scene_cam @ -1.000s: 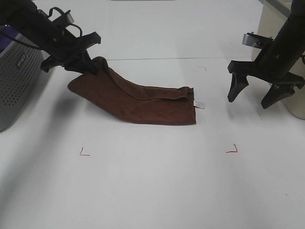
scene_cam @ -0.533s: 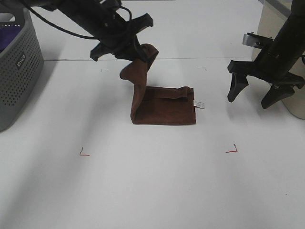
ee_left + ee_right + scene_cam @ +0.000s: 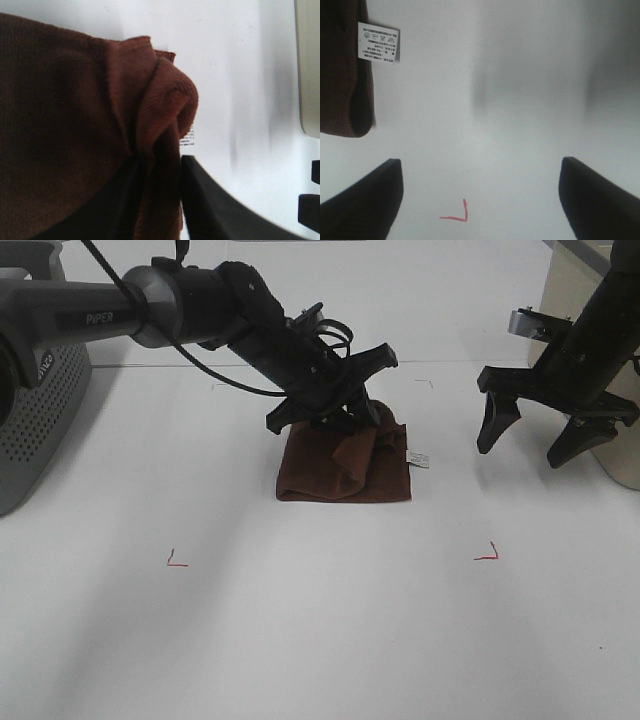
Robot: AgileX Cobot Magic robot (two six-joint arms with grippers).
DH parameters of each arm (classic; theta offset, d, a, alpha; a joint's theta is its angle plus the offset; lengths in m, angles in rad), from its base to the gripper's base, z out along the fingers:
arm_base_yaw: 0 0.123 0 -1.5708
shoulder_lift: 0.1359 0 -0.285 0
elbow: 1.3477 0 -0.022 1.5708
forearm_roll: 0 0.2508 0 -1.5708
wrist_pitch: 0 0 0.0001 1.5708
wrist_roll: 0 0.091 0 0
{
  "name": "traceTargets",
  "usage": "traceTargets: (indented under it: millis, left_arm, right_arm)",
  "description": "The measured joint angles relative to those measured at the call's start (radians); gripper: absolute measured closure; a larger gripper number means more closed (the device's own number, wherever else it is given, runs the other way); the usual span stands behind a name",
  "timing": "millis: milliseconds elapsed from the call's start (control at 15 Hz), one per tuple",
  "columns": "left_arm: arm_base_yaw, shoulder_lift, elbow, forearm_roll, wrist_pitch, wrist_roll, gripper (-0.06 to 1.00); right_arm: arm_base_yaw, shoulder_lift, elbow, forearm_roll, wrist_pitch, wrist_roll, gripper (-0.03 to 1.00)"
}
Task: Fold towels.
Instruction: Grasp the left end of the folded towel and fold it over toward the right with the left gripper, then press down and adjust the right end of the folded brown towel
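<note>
The dark reddish-brown towel (image 3: 340,468) lies folded into a small rectangle at the table's middle, with its white tag (image 3: 417,458) at the right edge. My left gripper (image 3: 362,412) reaches across from the left and is opening above the towel's far right part. In the left wrist view a raised fold of the towel (image 3: 60,140) is beside the tag (image 3: 186,141). My right gripper (image 3: 530,445) is open and empty to the right of the towel. Its view shows the towel edge (image 3: 340,65) and the tag (image 3: 378,42).
A grey perforated basket (image 3: 40,430) stands at the left edge. A beige container (image 3: 590,340) stands at the far right behind the right arm. Red corner marks (image 3: 176,560) (image 3: 487,554) lie on the white table in front of the towel.
My left gripper carried the towel's left corner up and over to the right, laying it on the right half, so the towel now lies shorter. The right arm has not moved.
</note>
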Motion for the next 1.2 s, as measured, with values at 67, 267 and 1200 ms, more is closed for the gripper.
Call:
traceTargets:
  millis: [67, 267, 1200]
  left_arm:
    - [-0.002, 0.009, 0.0, -0.02, -0.007, -0.006, 0.5]
    - [-0.002, 0.011, -0.002, -0.171, -0.043, 0.028, 0.16]
    - [0.331, -0.181, -0.005, -0.002, 0.286, 0.305, 0.19]
  right_arm:
    - [0.0, 0.0, 0.0, 0.001, 0.0, 0.0, 0.15]
    - [0.0, 0.0, 0.0, 0.009, 0.0, 0.0, 0.15]
    - [0.237, 0.0, 0.0, 0.696, -0.117, -0.478, 0.2]
